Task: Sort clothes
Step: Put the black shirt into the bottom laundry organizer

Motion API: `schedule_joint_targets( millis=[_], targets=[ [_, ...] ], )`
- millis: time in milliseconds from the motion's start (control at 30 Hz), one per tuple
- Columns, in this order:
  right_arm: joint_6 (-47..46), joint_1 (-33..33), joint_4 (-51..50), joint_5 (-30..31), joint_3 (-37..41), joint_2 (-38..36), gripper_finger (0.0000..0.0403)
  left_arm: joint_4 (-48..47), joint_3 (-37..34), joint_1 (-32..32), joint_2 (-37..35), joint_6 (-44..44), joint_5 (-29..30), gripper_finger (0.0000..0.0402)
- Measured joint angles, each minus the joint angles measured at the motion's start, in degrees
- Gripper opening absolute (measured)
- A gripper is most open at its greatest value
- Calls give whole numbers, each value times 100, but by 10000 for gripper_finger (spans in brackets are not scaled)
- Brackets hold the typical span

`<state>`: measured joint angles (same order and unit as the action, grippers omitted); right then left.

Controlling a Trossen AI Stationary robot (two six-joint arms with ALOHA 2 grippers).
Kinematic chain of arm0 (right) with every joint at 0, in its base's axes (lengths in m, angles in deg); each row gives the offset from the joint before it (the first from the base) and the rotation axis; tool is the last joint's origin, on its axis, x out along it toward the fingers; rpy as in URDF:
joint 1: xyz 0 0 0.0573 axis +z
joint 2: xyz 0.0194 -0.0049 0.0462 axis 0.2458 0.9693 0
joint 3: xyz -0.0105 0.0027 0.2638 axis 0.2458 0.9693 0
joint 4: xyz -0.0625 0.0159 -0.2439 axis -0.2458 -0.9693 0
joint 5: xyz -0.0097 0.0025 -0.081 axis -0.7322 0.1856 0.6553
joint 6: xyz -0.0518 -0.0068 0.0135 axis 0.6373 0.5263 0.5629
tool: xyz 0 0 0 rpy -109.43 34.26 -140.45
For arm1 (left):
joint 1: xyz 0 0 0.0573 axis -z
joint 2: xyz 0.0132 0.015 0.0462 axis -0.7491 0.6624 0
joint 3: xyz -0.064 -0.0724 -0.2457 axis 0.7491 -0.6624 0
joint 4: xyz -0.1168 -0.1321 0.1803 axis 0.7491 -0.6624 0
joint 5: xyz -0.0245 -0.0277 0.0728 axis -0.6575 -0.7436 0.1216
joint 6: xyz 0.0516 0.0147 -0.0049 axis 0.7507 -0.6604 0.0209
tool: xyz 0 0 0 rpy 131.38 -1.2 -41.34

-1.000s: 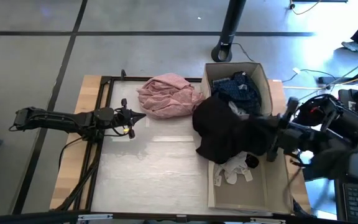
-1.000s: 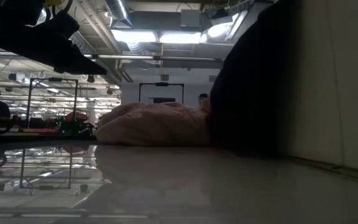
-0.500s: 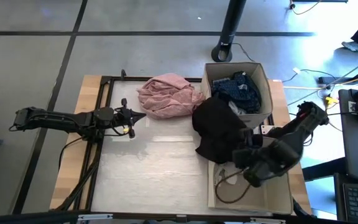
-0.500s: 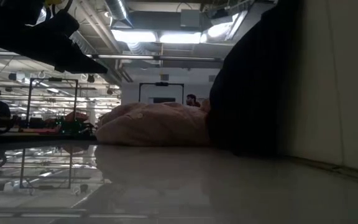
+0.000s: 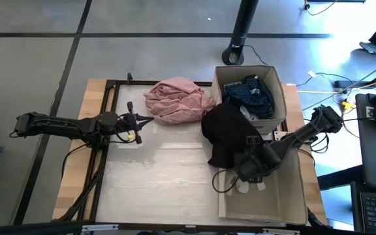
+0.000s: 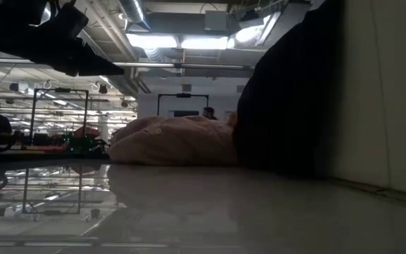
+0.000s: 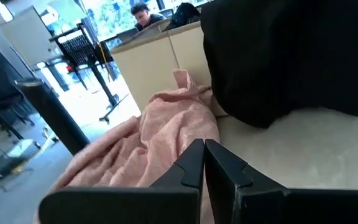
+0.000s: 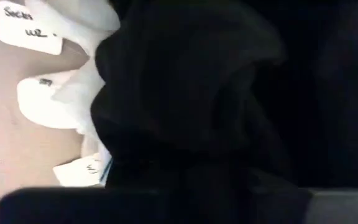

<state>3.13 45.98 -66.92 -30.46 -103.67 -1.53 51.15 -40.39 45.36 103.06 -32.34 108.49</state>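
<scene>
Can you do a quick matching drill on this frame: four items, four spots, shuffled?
Items:
1. pink garment
2. black garment
3. white socks
4. blue-white plaid shirt

Spots:
A. inside the far box
B. on the table, beside the far box
C. on the near box's floor
D. draped over the box wall onto the table

Pairs: 1-B, 2-D, 3-C, 4-A

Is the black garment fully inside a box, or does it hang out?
It hangs out. The black garment drapes over the near box wall onto the table.
</scene>
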Motion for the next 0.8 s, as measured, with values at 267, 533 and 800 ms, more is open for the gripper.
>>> schedule_joint_targets(
  millis=[267, 533, 800],
  targets=[
    [-344, 8, -102, -551, -655, 0, 209, 377, 0, 0, -1, 244, 0, 5],
    [-619, -32, -318, -726, -2126, 0, 292, 390, 0, 0, -2, 243, 0, 5],
    [271, -576, -263, 1661, -3163, -11, 302, 386, 0, 0, -2, 243, 2, 5]
  ],
)
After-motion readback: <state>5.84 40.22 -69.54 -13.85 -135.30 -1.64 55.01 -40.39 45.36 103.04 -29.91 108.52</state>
